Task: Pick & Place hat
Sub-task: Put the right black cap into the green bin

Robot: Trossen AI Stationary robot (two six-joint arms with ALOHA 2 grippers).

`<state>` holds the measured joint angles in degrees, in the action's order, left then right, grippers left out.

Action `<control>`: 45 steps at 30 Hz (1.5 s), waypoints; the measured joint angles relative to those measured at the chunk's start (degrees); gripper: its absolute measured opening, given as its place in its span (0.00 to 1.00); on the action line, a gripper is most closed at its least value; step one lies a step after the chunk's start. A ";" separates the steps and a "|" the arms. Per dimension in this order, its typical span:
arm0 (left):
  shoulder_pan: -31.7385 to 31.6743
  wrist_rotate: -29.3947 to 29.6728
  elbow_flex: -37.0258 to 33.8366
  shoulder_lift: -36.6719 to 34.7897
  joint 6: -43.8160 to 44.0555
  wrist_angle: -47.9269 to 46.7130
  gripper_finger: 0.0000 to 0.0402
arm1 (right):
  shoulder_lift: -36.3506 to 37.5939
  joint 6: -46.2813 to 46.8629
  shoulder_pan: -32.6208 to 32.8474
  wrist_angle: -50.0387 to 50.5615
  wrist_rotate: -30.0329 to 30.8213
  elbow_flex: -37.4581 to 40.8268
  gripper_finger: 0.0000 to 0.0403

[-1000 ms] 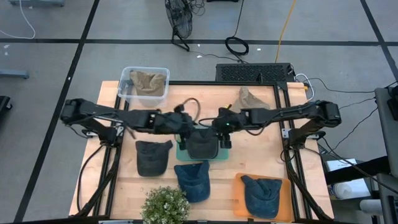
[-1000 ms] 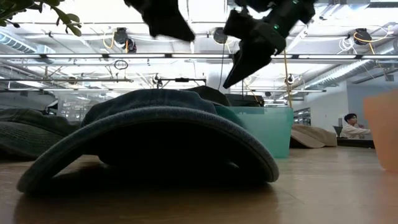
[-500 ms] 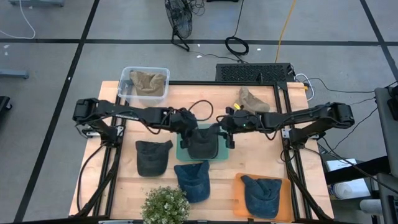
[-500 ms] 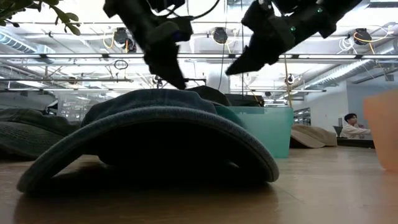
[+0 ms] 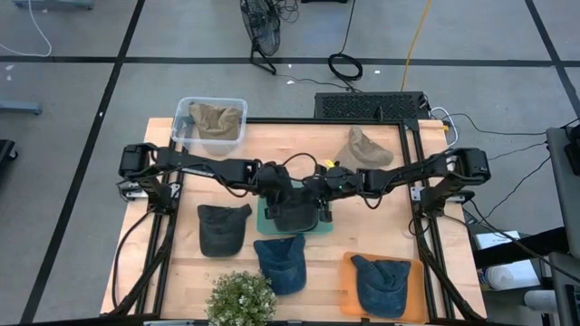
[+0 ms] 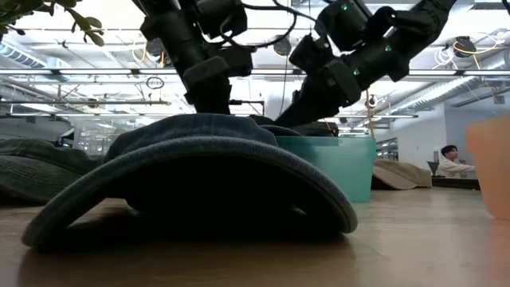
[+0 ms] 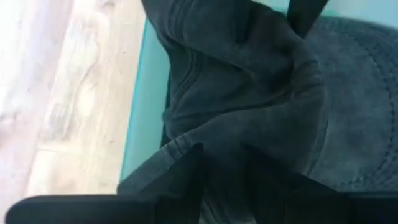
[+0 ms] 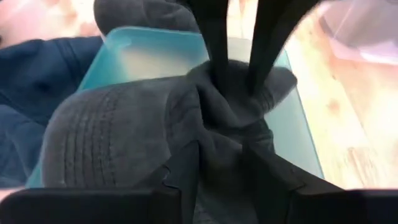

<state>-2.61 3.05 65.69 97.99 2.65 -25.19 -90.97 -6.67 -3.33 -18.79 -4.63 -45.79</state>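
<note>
The hat in the middle is dark charcoal grey, its crown stitched in fine rows, and it sits in a teal tray. Beside it lies a second charcoal cap; two more caps are denim blue, one on bare pale wood, the other on an orange tray (bright against the planks). A tan hat fills a clear bin, and another tan one lies loose. The plant is green, speckled pale. Both arms are black.
</note>
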 joint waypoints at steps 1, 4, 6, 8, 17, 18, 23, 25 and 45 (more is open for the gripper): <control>0.00 0.48 -0.04 -0.21 -0.04 -0.17 0.28 | -0.10 0.41 -0.20 0.71 -0.01 -0.01 0.27; -0.10 2.25 0.02 -0.47 -0.02 0.23 0.28 | -0.05 2.63 -0.81 3.90 -1.50 -0.08 0.27; -0.29 2.66 0.00 -0.35 0.04 -0.70 0.28 | -0.05 4.37 -1.23 6.65 -5.63 -0.09 0.26; -0.61 2.71 0.00 -0.37 0.09 -1.40 0.28 | -0.05 4.82 -1.32 7.88 -7.94 -0.09 0.27; -1.49 2.99 0.00 -0.41 0.87 -2.62 0.28 | 1.86 5.89 -1.19 7.33 -9.09 -0.07 0.26; -1.49 3.01 0.00 -0.41 0.88 -2.60 0.28 | 1.97 6.26 -1.19 7.57 -9.11 -0.07 0.26; -1.49 2.96 0.00 -0.41 1.32 -4.19 0.28 | 0.58 6.02 -1.21 6.42 -7.98 -0.07 0.26; -1.41 2.91 0.00 -0.41 2.33 -6.00 0.28 | -0.69 6.01 -1.23 6.35 -7.45 -0.07 0.26; -2.06 -0.08 0.26 6.69 0.83 -7.68 0.28 | -4.71 10.96 -3.00 7.29 -7.92 -0.18 0.26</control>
<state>-4.67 2.97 65.95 104.68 3.49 -32.87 -95.68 4.29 -6.33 -11.50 -12.55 -45.98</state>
